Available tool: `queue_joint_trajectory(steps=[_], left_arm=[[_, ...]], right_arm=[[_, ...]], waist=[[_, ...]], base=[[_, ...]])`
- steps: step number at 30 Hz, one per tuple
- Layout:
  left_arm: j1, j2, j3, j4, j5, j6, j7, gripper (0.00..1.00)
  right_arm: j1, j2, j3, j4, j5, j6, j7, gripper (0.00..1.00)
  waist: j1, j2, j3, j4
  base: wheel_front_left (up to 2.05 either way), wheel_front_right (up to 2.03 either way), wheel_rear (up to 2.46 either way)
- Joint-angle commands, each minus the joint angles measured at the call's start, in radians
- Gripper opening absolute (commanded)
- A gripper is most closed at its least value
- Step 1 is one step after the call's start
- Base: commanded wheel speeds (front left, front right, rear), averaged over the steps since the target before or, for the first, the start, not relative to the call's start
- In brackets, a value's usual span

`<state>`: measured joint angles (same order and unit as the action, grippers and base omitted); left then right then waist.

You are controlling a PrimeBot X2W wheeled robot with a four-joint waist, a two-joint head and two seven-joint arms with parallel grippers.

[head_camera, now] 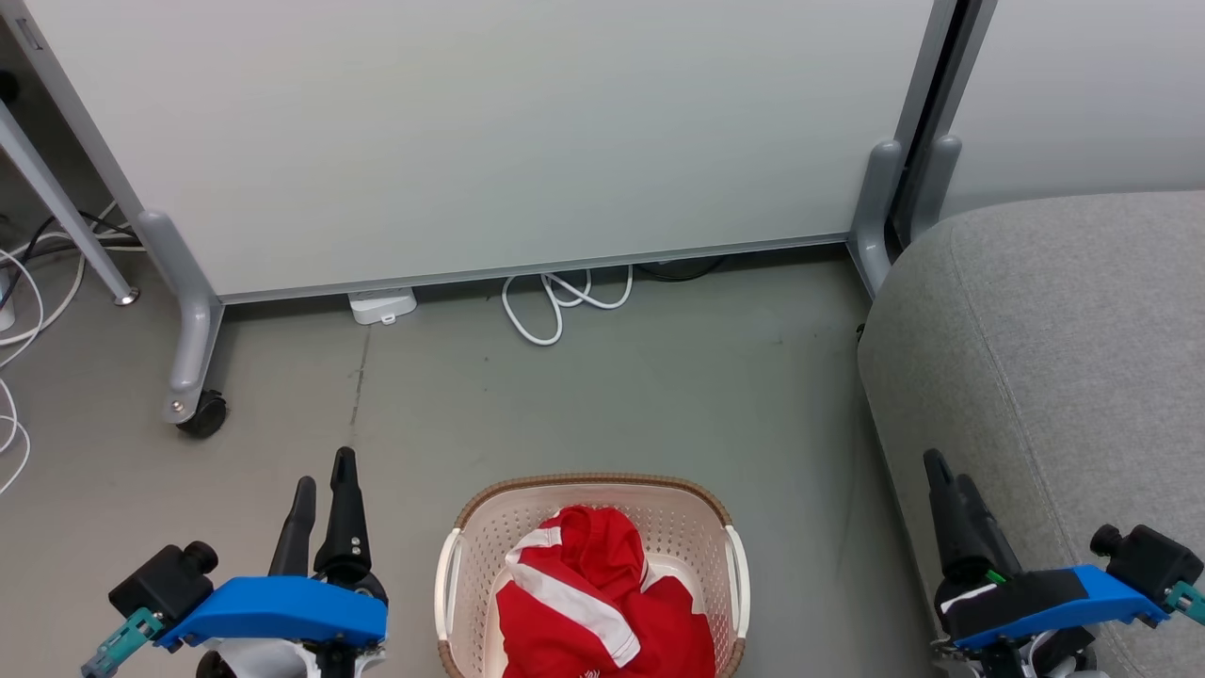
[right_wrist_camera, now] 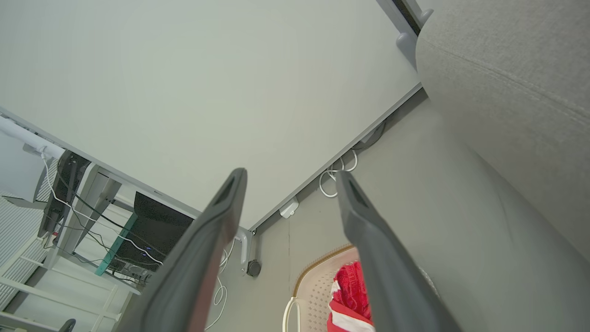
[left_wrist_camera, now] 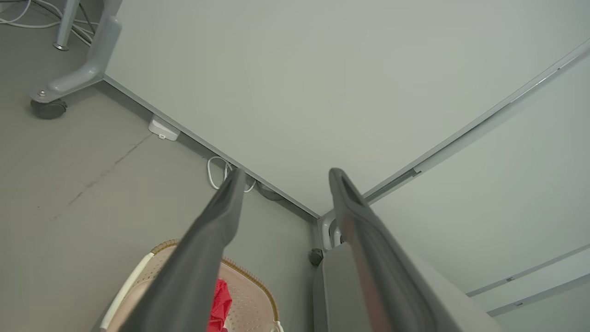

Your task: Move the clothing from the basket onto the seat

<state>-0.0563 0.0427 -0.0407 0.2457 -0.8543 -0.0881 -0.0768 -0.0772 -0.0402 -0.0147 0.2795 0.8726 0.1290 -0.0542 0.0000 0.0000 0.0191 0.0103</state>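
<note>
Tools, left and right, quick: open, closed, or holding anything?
Left tool: two long dark fingers apart, open, holding nothing.
Right tool: two long dark fingers apart, open, holding nothing.

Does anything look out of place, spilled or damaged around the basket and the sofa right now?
Nothing much. The red clothing lies bunched inside the upright basket, none spilled on the floor in view. The only untidy bit is a white cable looped loosely under the partition, apart from the basket. The sofa looks undamaged.
</note>
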Motion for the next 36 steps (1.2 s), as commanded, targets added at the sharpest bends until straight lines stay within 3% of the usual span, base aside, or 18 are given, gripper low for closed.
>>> queue_joint_trajectory(steps=[1,36], left_arm=[[-0.022,0.010,-0.006,-0.012,0.039,-0.002,-0.010,1.00],[-0.033,0.027,-0.088,0.059,0.452,-0.020,-0.105,1.00]], right_arm=[[-0.022,-0.008,0.003,-0.014,-0.032,0.001,-0.007,1.00],[0.010,-0.011,-0.013,-0.012,-0.421,0.002,-0.037,1.00]], waist=[[0.0000,0.0000,0.000,0.000],[0.0000,0.0000,-0.010,0.012]], base=[[0.00,0.00,0.00],[0.00,0.00,0.00]])
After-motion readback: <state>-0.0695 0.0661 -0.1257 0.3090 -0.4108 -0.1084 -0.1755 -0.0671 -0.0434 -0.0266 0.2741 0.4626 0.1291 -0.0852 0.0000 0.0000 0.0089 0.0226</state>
